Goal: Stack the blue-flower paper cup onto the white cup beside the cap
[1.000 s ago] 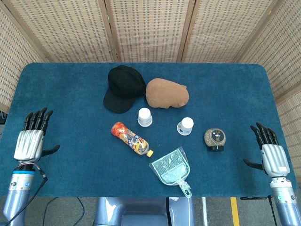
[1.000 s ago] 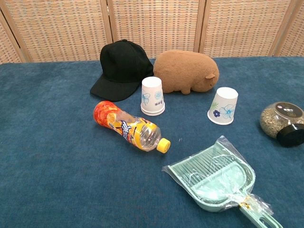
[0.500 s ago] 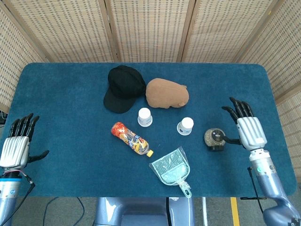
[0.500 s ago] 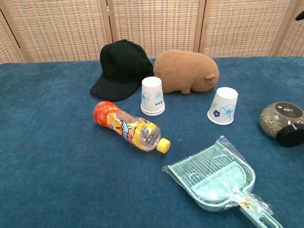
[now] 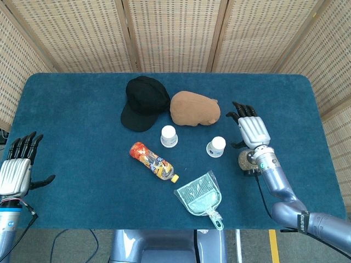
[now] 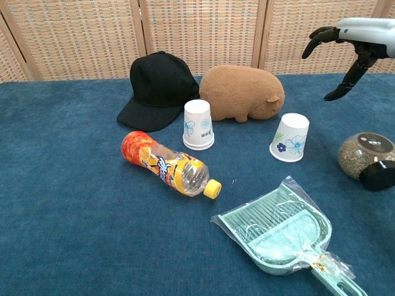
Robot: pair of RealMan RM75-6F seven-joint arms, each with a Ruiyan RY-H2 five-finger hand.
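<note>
The blue-flower paper cup point(image 5: 216, 146) point(image 6: 291, 137) stands upside down, tilted a little, right of centre. The white cup point(image 5: 169, 136) point(image 6: 199, 125) stands upside down just below the black cap point(image 5: 143, 101) point(image 6: 157, 90). My right hand point(image 5: 251, 130) point(image 6: 357, 36) hovers open above the table, just right of the blue-flower cup and apart from it, fingers spread. My left hand point(image 5: 16, 167) is open at the table's left edge, far from both cups, and shows only in the head view.
A brown plush animal point(image 5: 194, 108) point(image 6: 242, 93) lies behind the cups. An orange bottle point(image 5: 153, 161) point(image 6: 168, 164) lies left of them and a green dustpan point(image 5: 200, 199) point(image 6: 284, 231) in front. A jar with a black lid point(image 5: 248, 160) point(image 6: 366, 158) sits under my right wrist.
My right hand has moved forward from the table's right edge and leftward to beside the blue-flower cup. My left hand has drawn back toward the left edge. The objects have not moved.
</note>
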